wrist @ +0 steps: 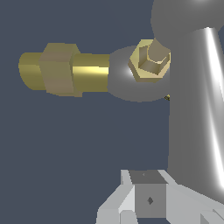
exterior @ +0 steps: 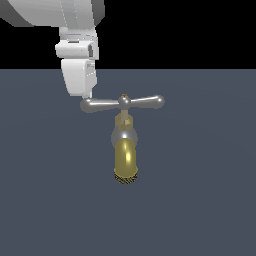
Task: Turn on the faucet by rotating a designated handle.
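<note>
Exterior view: white end effector (exterior: 88, 94) sits against slim silver crossbar handle (exterior: 122, 103)'s bulb, likely to push it round; finger spread unreadable.

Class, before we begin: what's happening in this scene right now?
A white robot arm has its gripper at one end of the faucet's silver crossbar handle, the end on the exterior view's left. The faucet stands on a dark grey surface with its brass spout toward the camera. Whether the finger actually touches the handle, or how the jaws stand, cannot be told.
</note>
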`<action>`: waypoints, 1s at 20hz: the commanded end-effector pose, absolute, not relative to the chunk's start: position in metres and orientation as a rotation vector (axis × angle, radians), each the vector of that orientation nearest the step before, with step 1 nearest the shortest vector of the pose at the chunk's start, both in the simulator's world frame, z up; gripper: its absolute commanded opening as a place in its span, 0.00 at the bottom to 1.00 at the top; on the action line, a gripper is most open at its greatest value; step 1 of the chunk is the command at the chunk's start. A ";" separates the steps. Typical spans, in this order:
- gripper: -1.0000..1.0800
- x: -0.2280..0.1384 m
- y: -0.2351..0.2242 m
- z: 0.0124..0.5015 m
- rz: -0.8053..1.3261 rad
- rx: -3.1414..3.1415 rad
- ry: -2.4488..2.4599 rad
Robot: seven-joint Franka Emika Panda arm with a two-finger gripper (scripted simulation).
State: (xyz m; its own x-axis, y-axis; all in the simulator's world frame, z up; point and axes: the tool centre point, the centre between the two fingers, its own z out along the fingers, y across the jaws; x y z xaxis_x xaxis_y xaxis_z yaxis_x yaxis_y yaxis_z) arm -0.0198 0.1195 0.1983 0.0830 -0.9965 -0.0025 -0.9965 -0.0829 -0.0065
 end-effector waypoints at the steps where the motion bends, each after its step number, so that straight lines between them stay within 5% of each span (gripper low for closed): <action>1: 0.00 -0.032 0.119 0.198 0.000 -2.312 2.128; 20: 0.00 -0.081 0.109 0.198 -0.004 -2.305 2.128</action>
State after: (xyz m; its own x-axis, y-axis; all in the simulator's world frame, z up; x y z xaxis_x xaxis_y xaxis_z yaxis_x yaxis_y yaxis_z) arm -0.0761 0.1175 0.1986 0.0881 -0.9961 -0.0034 -0.9961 -0.0880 -0.0088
